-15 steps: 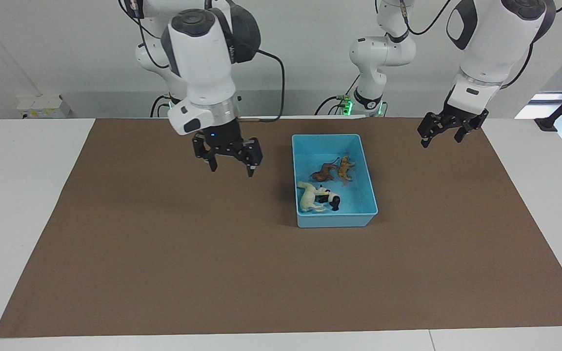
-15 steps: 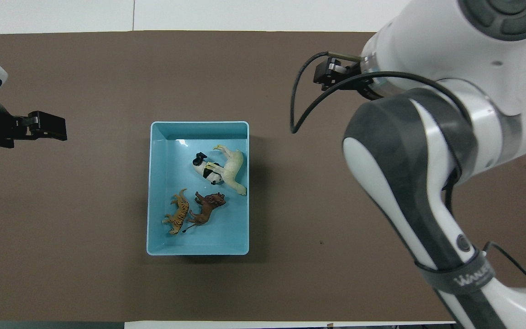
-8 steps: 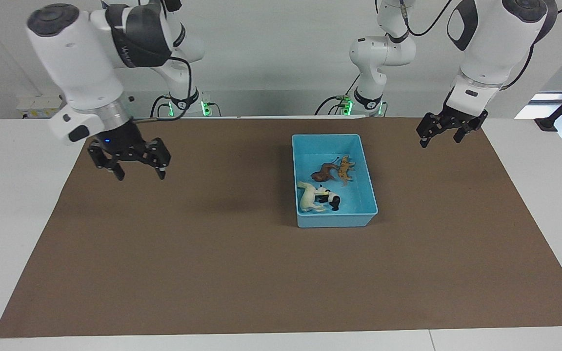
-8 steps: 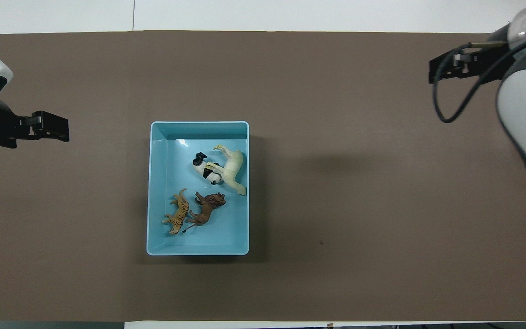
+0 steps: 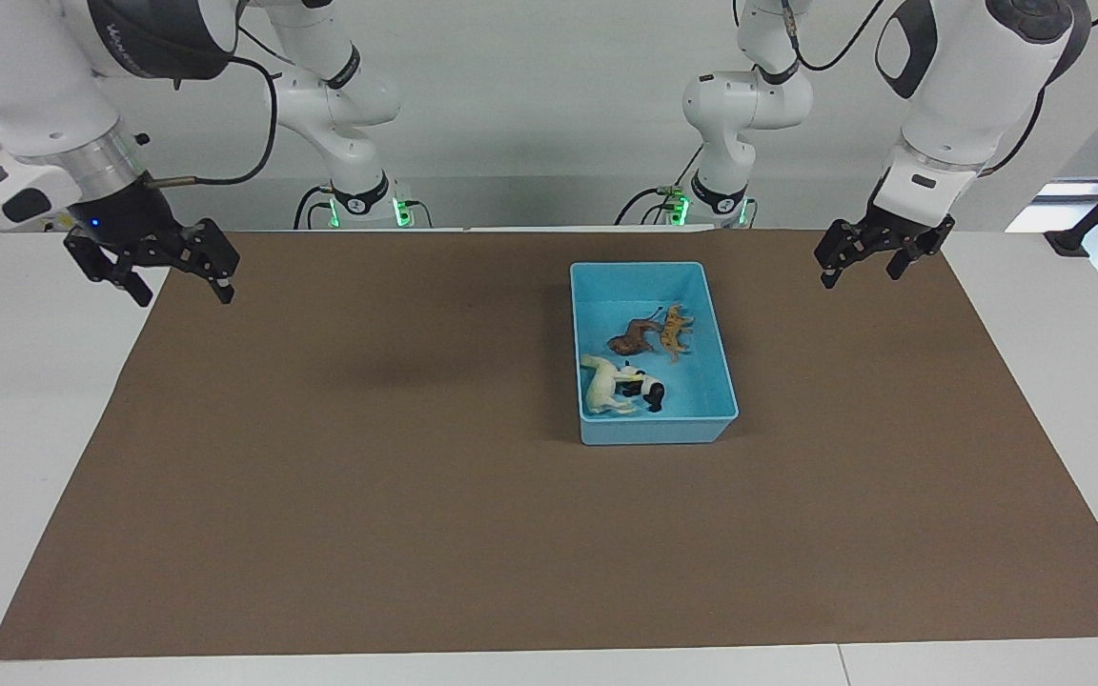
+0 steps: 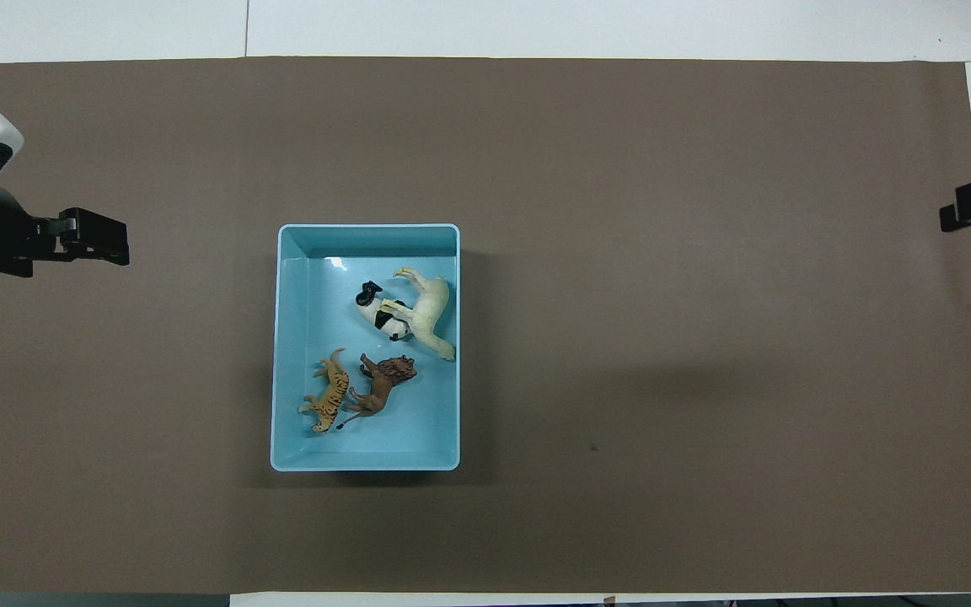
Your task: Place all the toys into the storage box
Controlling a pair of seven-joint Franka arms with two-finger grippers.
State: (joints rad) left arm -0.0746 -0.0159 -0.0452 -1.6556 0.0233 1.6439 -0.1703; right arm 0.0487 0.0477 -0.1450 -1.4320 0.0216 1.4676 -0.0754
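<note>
Bright, even overhead light; soft shadows

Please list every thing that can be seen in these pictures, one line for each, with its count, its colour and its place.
storage box: one, light blue, on the brown mat, toward the left arm's end of the table.
tiger: one, orange striped, in the box, beside the brown animal.
brown animal: one, dark brown, in the box.
horse: one, cream-white, in the box, farther from the robots than the brown animal.
panda: one, black and white, in the box, against the horse.
brown mat: one, covers most of the white table.
left gripper: one, black, open, over the mat's edge.
right gripper: one, black, open, over the mat's corner.
</note>
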